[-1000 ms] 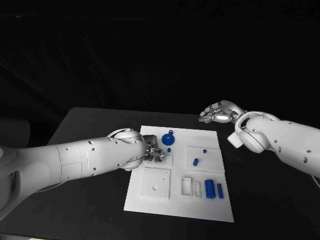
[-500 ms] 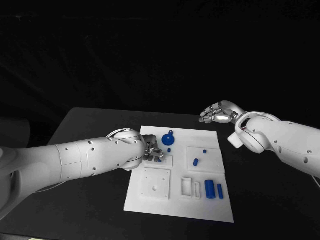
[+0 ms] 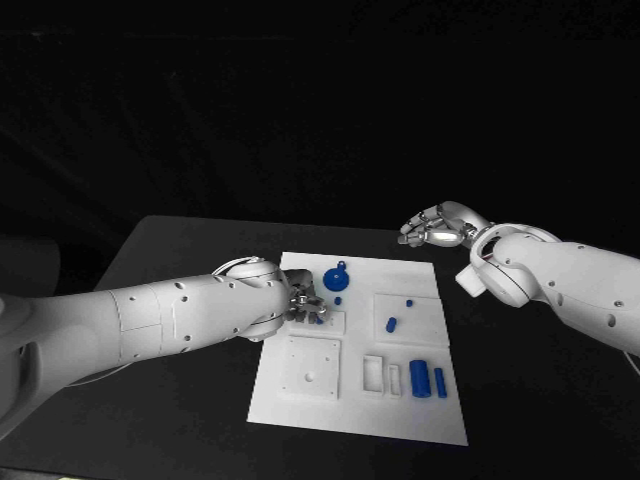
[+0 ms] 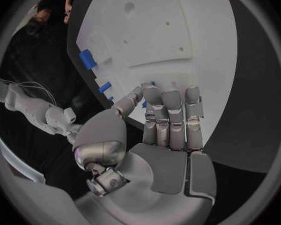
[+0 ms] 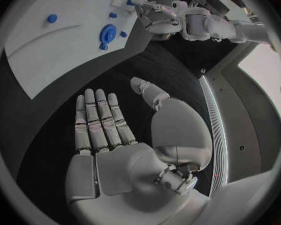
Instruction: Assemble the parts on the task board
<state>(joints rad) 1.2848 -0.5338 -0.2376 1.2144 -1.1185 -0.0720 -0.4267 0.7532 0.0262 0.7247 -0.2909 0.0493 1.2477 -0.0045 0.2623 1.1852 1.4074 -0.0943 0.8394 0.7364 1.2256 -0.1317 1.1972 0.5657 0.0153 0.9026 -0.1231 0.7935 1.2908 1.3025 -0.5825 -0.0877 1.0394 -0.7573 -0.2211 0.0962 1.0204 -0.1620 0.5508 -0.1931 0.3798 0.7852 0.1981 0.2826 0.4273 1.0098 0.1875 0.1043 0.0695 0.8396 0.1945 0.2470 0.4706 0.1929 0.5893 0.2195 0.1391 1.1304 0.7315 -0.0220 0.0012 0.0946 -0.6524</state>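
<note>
The left hand (image 3: pixel 303 303) hangs low over the white board (image 3: pixel 309 400), at its left edge near the far end, and is much the nearer of the two to the blue parts. In the left wrist view its fingers (image 4: pixel 170 116) lie bent and close side by side, tips toward the board, with a sliver of blue showing just past them; whether they pinch it I cannot tell. The round blue disc (image 3: pixel 336 277) lies just beyond and to the right of this hand. A short blue peg (image 3: pixel 391 324) sits in a raised square block further right, and two blue bars (image 3: pixel 425 377) stand side by side near the board's right front corner, long axes running front to back. The right hand (image 3: pixel 436 228) hovers over the black counter (image 3: pixel 190 245) off the board's far right corner, fingers (image 5: pixel 100 120) flat, straight and holding nothing.
</note>
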